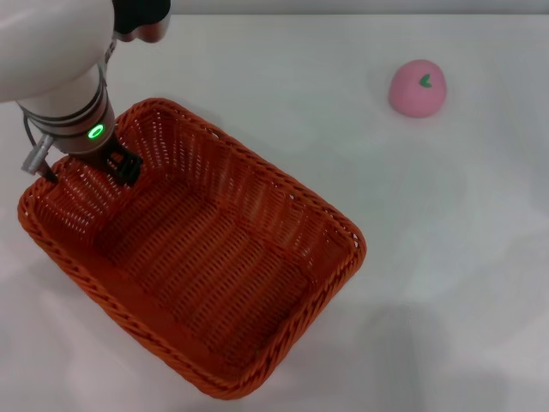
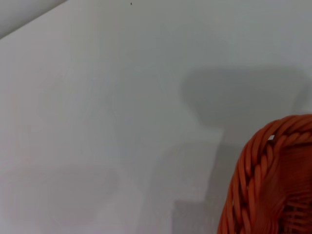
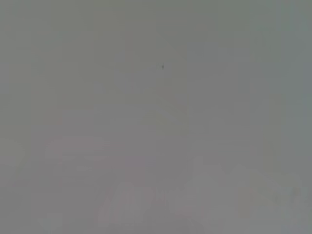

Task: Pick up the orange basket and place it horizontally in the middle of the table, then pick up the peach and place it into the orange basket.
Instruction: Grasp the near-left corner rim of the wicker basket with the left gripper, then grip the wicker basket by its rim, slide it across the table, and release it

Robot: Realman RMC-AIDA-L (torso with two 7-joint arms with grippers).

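The orange basket lies diagonally on the left half of the white table, and nothing is inside it. My left gripper is at the basket's far left corner. One black finger presses the inside of the wall there, and the jaws are still closing. That braided corner of the orange basket fills one edge of the left wrist view, beside bare table. The pink peach, with its small green leaf mark, sits alone at the far right, well away from the basket. My right gripper is out of view.
The left arm's white body with a green light ring covers the far left corner of the head view. The right wrist view shows only a plain grey surface.
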